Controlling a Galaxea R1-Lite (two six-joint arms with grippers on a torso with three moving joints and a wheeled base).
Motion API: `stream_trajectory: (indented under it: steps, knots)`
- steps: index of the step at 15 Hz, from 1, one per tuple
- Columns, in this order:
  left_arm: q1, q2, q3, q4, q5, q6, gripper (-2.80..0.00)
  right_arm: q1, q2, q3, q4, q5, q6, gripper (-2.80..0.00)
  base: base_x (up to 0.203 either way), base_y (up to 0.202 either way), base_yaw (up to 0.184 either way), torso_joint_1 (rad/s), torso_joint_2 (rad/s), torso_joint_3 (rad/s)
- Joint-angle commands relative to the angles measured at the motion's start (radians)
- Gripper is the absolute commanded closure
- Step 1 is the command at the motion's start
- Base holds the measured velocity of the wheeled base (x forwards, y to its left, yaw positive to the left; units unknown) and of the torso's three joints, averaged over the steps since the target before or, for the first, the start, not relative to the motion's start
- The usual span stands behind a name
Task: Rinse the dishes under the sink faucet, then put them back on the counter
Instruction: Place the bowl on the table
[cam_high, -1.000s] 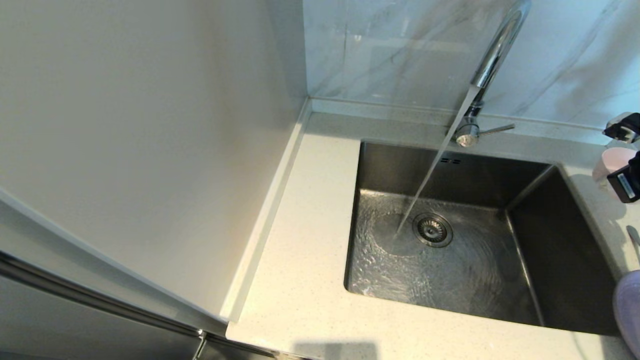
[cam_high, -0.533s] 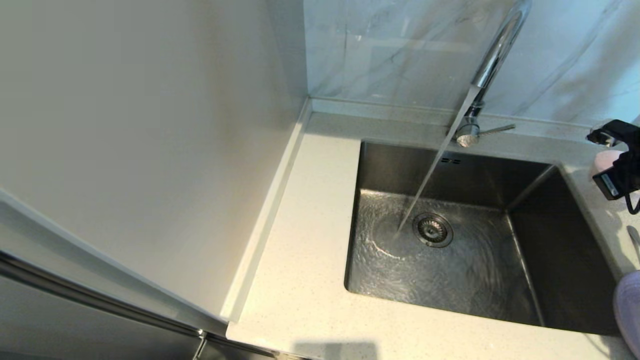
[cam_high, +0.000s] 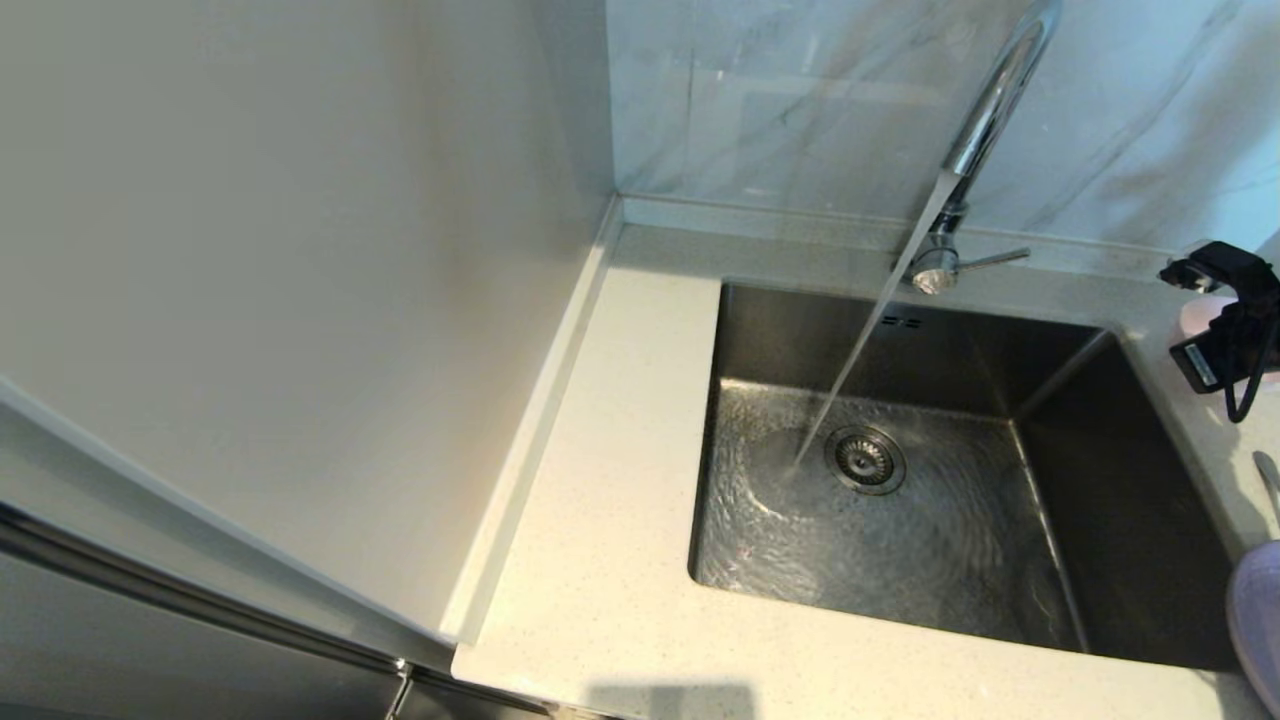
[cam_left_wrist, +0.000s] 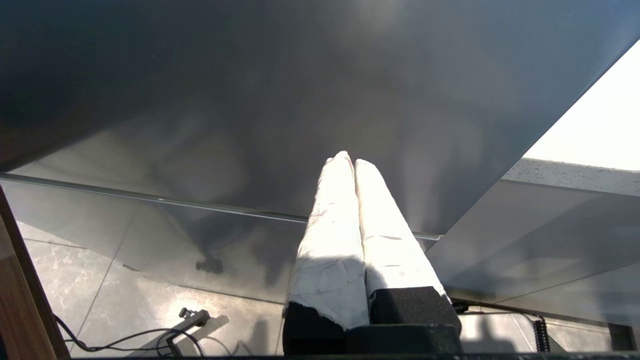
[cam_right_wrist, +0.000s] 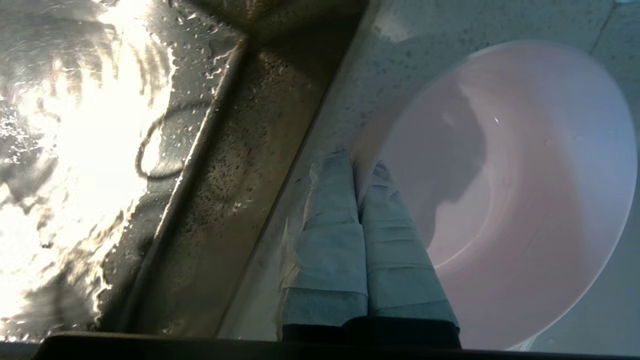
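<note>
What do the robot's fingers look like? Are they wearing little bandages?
Sort of! Each tool has two long, tapering fingers wrapped in pale, wrinkled tape, like bandages, on black blocky bases. The left tool looks bright white; the right tool looks greyish in shadow. From the head camera, the right one is a black boxy part with a white label and a looping black cable.

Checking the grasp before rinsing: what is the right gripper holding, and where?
The right gripper pinches the pink bowl by its rim, one finger inside, one outside.

The bowl (cam_right_wrist: 505, 190) sits on the counter (cam_high: 600, 520), right of the sink (cam_high: 900, 500).
</note>
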Motion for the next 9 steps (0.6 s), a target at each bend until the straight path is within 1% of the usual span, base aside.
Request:
stream_trajectory:
  steps: [1, 2, 5, 9]
  knots:
    - [0.0, 0.0, 0.0, 0.0, 0.0, 0.0, 0.0, -0.001, 0.02, -0.017, 0.002, 0.0, -0.004, 0.0, 0.0, 0.0, 0.0, 0.0, 0.0, 0.0]
    - [0.0, 0.0, 0.0, 0.0, 0.001, 0.0, 0.0, -0.001, 0.022, -0.02, 0.001, 0.0, -0.004, -2.8, 0.0, 0.0, 0.0, 0.0, 0.0, 0.0]
    - [0.0, 0.0, 0.0, 0.0, 0.001, 0.0, 0.0, -0.001, 0.022, -0.023, -0.011, 0.005, 0.029, -2.8, 0.0, 0.0, 0.0, 0.0, 0.0, 0.0]
    - [0.0, 0.0, 0.0, 0.0, 0.001, 0.0, 0.0, -0.001, -0.011, -0.033, -0.03, 0.013, 0.117, -2.8, 0.0, 0.0, 0.0, 0.0, 0.0, 0.0]
